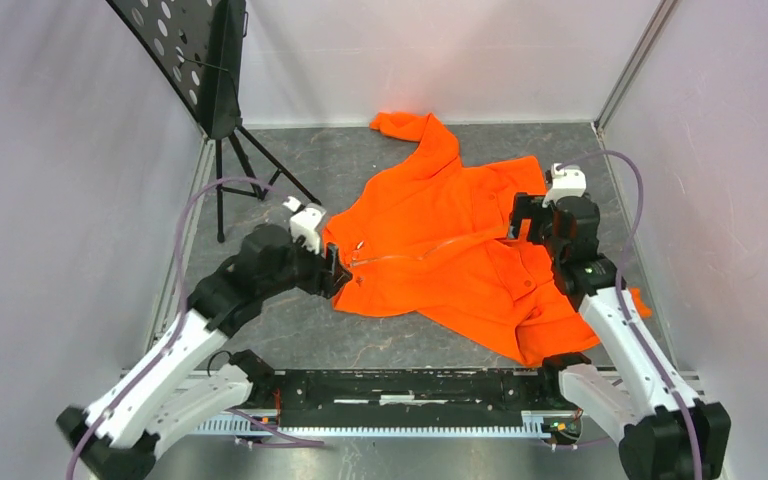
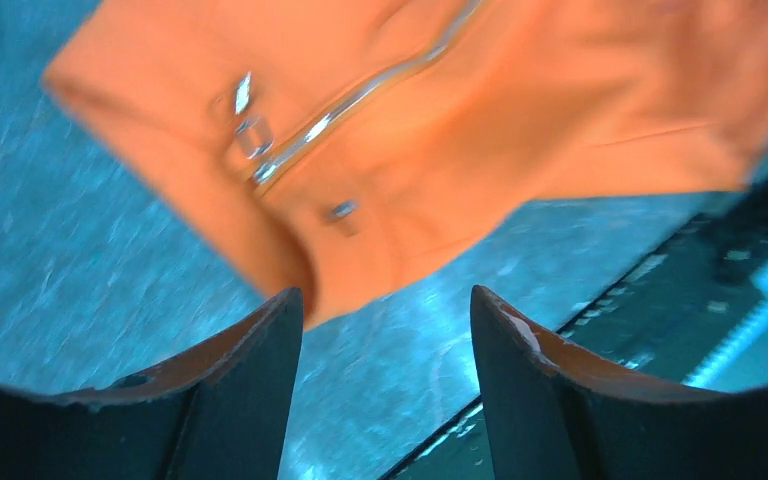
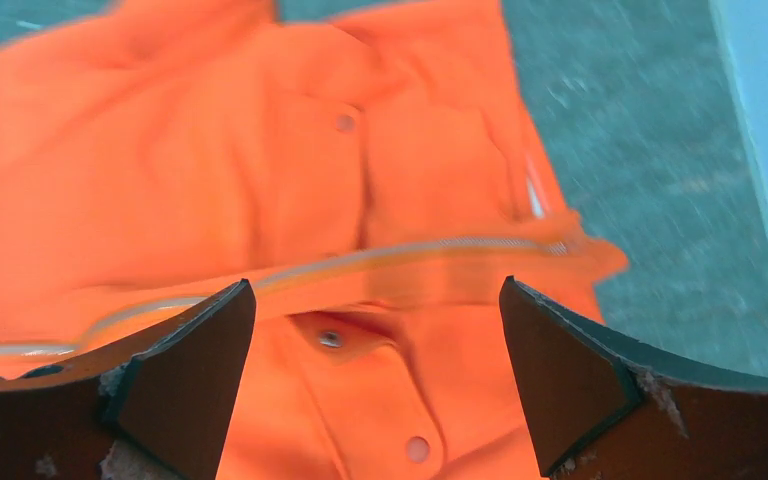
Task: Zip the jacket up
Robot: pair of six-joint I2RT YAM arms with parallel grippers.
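The bright orange jacket (image 1: 450,250) lies flat on the grey table, one sleeve reaching to the back. Its pale zipper (image 1: 415,256) runs left to right across the middle. In the left wrist view the zipper pull (image 2: 248,135) sits near the jacket's collar (image 2: 290,270). My left gripper (image 1: 335,272) is open and empty at the jacket's left edge, just off the collar (image 2: 385,305). My right gripper (image 1: 522,225) is open and empty above the jacket's right part, over a snap pocket (image 3: 360,380) below the zipper (image 3: 410,250).
A black perforated music stand (image 1: 200,60) on a tripod stands at the back left. Pale walls close in the left, back and right. A black rail (image 1: 410,390) runs along the near edge between the arm bases.
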